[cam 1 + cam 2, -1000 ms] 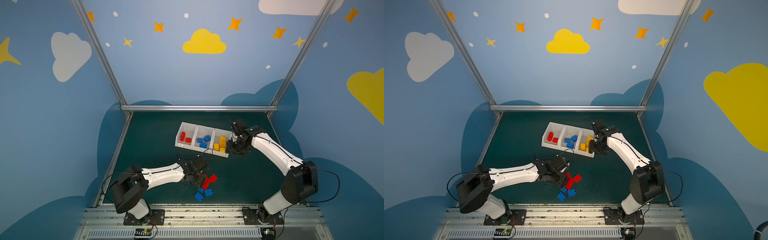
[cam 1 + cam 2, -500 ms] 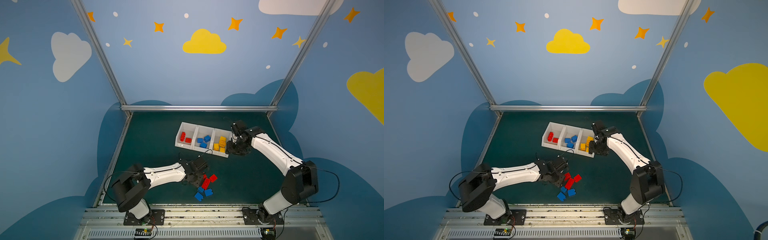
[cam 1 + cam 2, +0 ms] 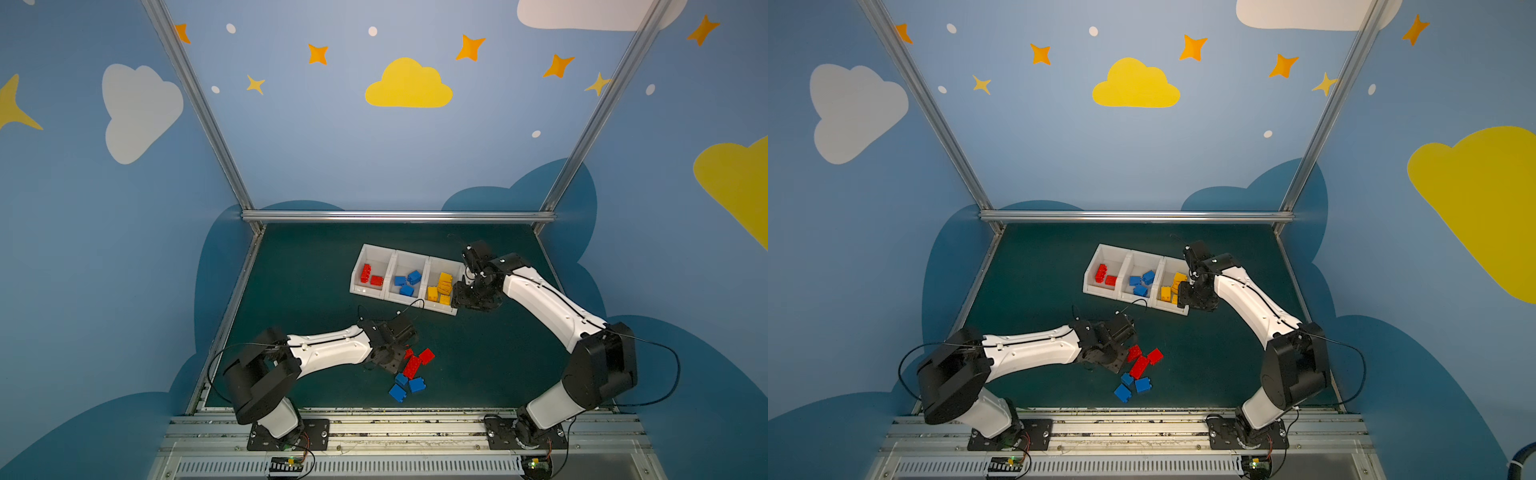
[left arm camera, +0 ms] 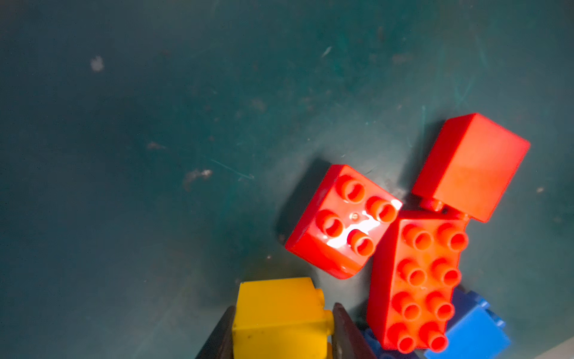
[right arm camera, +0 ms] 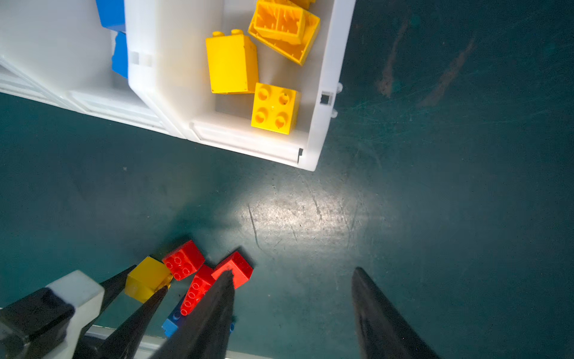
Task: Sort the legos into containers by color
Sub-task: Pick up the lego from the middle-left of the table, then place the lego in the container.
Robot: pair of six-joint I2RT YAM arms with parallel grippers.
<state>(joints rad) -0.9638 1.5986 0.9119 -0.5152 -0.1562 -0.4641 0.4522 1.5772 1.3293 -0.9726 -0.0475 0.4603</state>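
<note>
**Desk:** What sits between the jaws of your left gripper (image 4: 284,307)?

**Field:** One yellow brick (image 4: 279,326), on its side with its studs toward one jaw, pinched on two faces. Just past the tips, a square red brick (image 4: 341,222), studs up, touches a long red brick (image 4: 416,279). A third red brick (image 4: 472,167) lies tipped against that one's far end.

**Desk:** And the rest?

**Field:** Three blue bricks (image 3: 417,384) crowd the long one's near end. Ahead of your right gripper (image 5: 293,271), the white three-bin container (image 3: 376,254) holds sorted reds (image 3: 365,273), sorted blues (image 3: 414,276) and sorted yellows (image 3: 445,277), one colour per bin.
</note>
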